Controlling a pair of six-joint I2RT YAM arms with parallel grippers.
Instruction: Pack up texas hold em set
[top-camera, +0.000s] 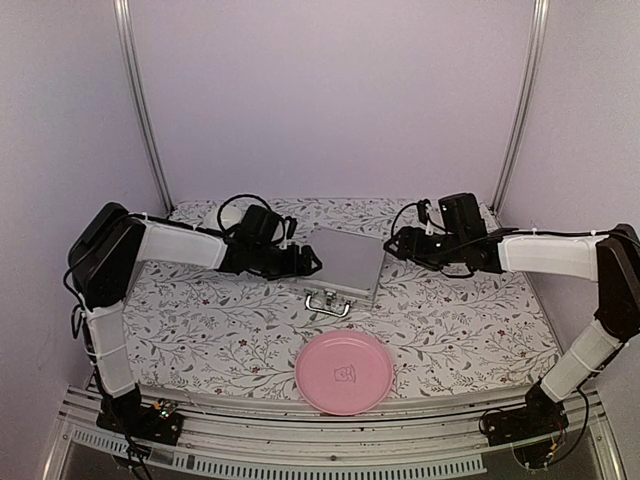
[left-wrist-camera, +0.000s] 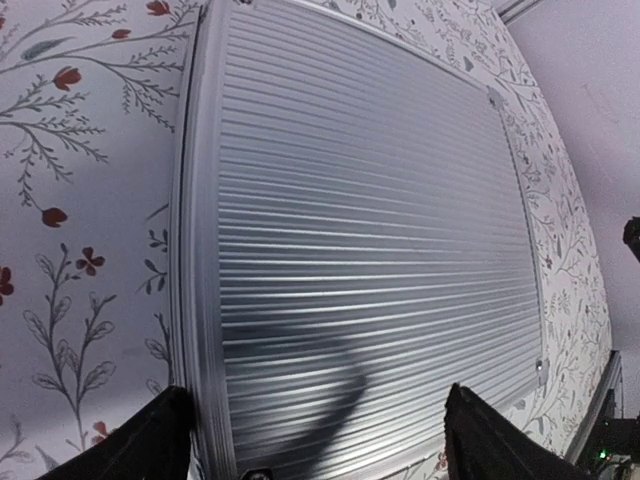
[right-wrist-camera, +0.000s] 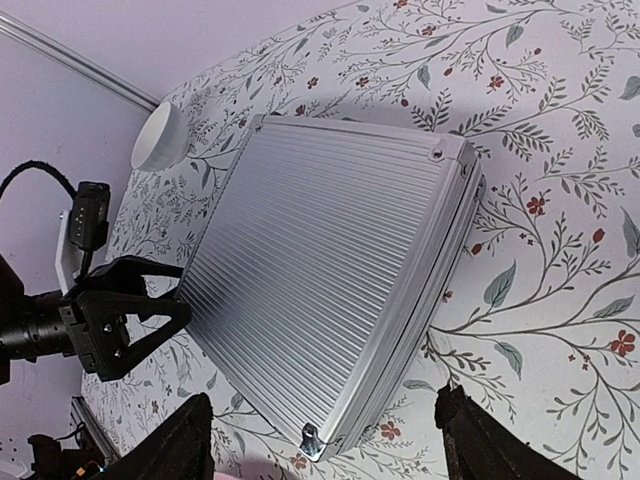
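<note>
Two arms meet at the closed silver case (top-camera: 343, 262), which lies flat mid-table (top-camera: 450, 330), handle (top-camera: 328, 303) toward the pink plate (top-camera: 344, 373). The left arm (top-camera: 180, 243) has its jaws spread wide at the case's left edge, the right arm (top-camera: 545, 252) likewise at its right edge; both grip nothing

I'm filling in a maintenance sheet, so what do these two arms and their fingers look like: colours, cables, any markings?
The left arm and right arm match: white tubular links between bulky black joint housings. Loose black cables loop over each wrist. The fingers are matte black and tapered. No markings are legible.
</note>
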